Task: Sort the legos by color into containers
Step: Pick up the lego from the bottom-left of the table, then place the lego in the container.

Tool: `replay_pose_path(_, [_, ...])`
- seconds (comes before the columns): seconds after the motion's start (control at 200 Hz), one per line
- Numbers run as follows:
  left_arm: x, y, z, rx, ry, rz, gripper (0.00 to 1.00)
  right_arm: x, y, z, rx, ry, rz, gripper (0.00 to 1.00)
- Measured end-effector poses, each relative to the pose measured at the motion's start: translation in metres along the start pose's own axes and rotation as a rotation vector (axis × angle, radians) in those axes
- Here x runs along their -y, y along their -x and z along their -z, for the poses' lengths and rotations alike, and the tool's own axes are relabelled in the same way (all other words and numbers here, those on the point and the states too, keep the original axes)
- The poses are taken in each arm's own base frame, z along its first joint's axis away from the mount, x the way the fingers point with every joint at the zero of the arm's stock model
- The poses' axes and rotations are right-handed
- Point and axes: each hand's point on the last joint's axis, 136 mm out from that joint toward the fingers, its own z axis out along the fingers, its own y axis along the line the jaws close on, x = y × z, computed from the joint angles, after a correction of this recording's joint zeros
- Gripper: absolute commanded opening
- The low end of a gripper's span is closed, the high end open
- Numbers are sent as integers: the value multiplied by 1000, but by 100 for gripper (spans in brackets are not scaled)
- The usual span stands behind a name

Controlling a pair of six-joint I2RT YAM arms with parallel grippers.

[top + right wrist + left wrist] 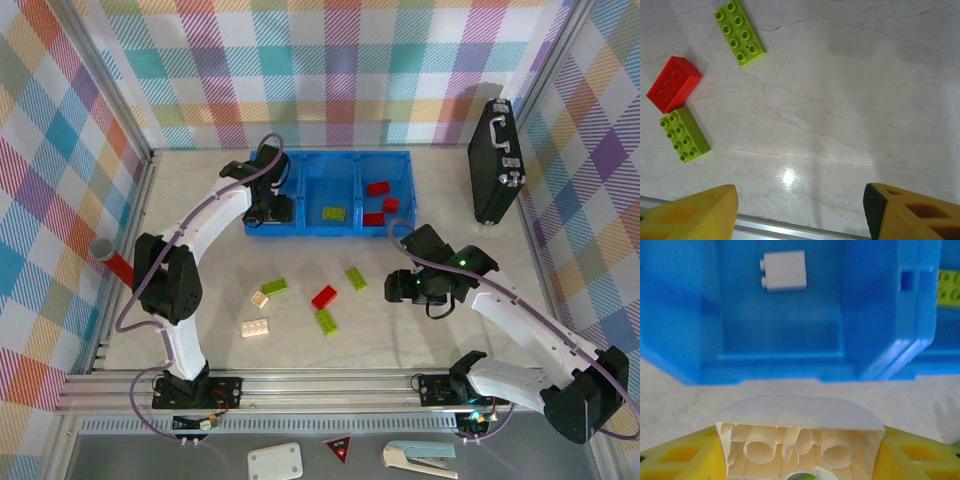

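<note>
The left tool (268, 210) is clamped on a cream brick (800, 437). The brick's hollow underside faces the wrist camera, and the yellow fingers (675, 455) press on either side. Just ahead of the tips stands the near wall of the blue tray (765, 372). In the compartment straight ahead, beyond that wall, a second cream brick (785, 271) lies on the floor. The compartment to the tool's right holds a lone green brick (950, 287), so the cell dead ahead looks right for this colour.

To finish the drop well, I judge the tool should carry forward past the wall, high enough for the brick's lower edge to clear the rim. It should let go only over open floor, short of the brick lying there, so the two neither stack nor knock. A low release should stop the brick hopping the divider.

The right tool (800, 200) hangs spread wide and empty above the counter (850, 90). Ahead and to its left lie a red brick (674, 84), a nearer green brick (684, 135) just beside it, and a farther green brick (739, 32).
</note>
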Motion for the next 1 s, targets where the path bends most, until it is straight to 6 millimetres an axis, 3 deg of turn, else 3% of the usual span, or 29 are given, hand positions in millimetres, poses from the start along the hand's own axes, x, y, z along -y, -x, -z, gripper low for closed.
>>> replay_pose_path(0.16, [2, 31, -13, 25, 0, -9, 62, 3, -2, 0, -3, -16, -1, 68])
replay_pose_path(0.515, [-8, 75, -52, 37, 15, 28, 62, 6, -3, 7, 17, -14, -23, 68])
replay_pose_path(1.0, [-26, 82, -110, -12, 24, 68, 61, 10, -8, 10, 21, -10, -45, 68])
